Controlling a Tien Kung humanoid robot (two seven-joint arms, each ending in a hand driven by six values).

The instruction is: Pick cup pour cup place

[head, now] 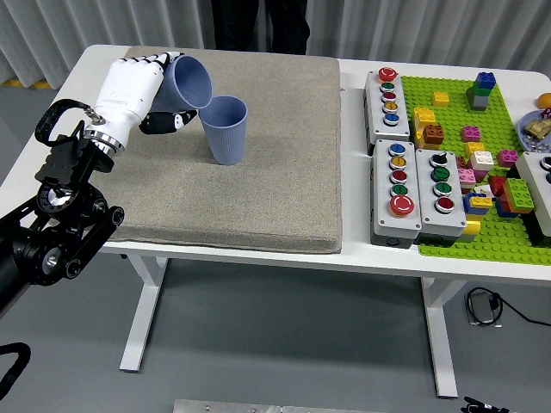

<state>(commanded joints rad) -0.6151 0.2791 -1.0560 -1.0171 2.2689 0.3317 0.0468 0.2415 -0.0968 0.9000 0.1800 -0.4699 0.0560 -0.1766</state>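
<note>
My left hand (159, 90) is shut on a blue-grey cup (188, 82), tipped so its mouth points right and towards me over a second cup. That second blue-grey ribbed cup (226, 130) stands upright on the grey mat (258, 189), its rim just under the tilted cup's lip. The white hand wraps the tilted cup from the left, thumb below and fingers over the top. Nothing can be seen inside either cup. My right arm is out of view.
Grey button boxes (387, 96) (415, 191) stand right of the mat. A green baseplate (448, 232) with several coloured bricks fills the table's right end. A person in dark clothes (258, 26) stands at the far edge.
</note>
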